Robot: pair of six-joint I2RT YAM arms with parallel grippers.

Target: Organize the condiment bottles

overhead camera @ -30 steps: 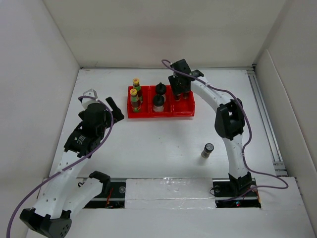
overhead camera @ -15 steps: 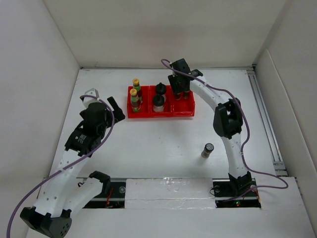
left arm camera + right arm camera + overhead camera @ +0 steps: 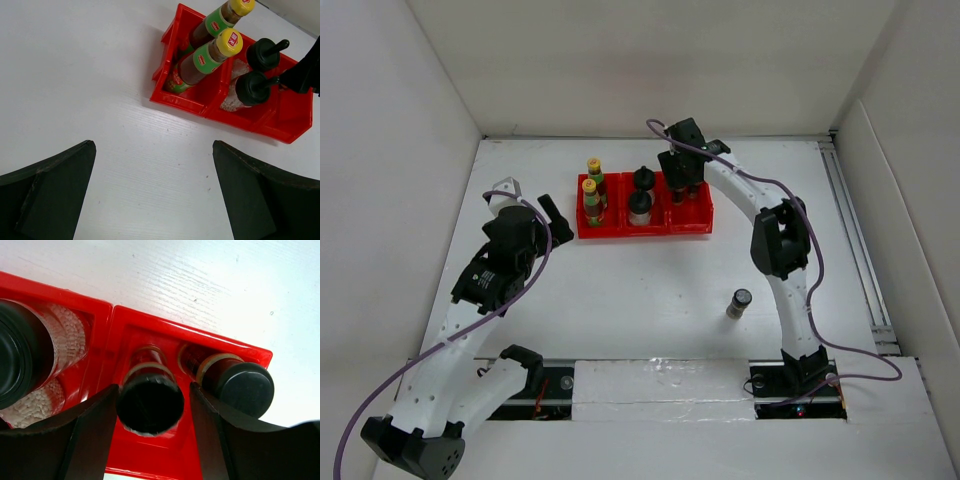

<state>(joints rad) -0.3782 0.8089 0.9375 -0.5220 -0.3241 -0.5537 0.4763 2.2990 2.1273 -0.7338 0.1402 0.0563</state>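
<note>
The red tray (image 3: 620, 232) stands at the back middle. Its left compartment holds two yellow-capped bottles (image 3: 590, 187), its middle one two white jars with black lids (image 3: 640, 205). In the right wrist view, two dark-capped shakers stand in the right compartment. My right gripper (image 3: 152, 387) straddles the nearer shaker (image 3: 150, 405). Its left finger is against the cap and a thin gap shows at its right finger. The other shaker (image 3: 245, 382) stands just to the right. A third shaker (image 3: 740, 302) stands alone on the table. My left gripper (image 3: 152, 145) is open and empty, left of the tray.
White walls enclose the table on three sides. A metal rail (image 3: 855, 235) runs along the right edge. The left wrist view shows the tray (image 3: 180, 102) with the yellow-capped bottles (image 3: 231, 41) and jars (image 3: 252, 87) ahead of my fingers.
The left arm has barely moved. The right gripper has stayed over the tray's right compartment.
</note>
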